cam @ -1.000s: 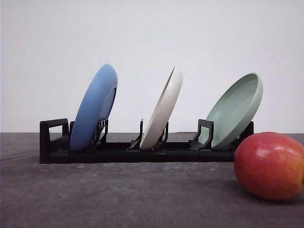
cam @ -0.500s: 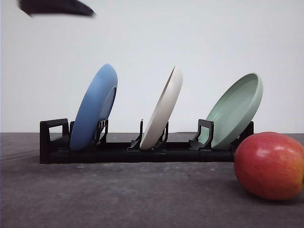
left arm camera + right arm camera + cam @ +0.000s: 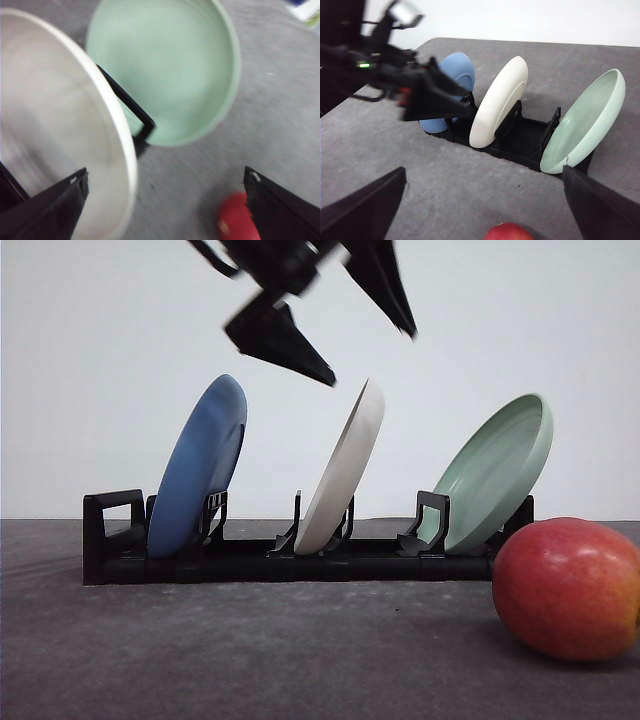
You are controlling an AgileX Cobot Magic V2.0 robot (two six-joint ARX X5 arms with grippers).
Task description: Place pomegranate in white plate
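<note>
Three plates stand on edge in the black rack point(image 3: 250, 562) in your front view: the blue plate point(image 3: 200, 465), the white plate point(image 3: 345, 468) in the middle slot, and the pale green plate point(image 3: 497, 470). The left gripper point(image 3: 345, 330), a second ago barely in this view, has swept in above the white plate with its fingers spread wide and empty (likely going for the plate first). The pomegranate point(image 3: 568, 588) has not moved, resting on the table point(image 3: 250, 650) in front of the green plate.

Your left wrist view, blurred, looks between the white plate point(image 3: 60, 130) and the green one, the pomegranate point(image 3: 236, 221) below.

Your right wrist view shows the right gripper point(image 3: 482, 210) wide open, holding nothing, well up from the pomegranate point(image 3: 509, 232).
</note>
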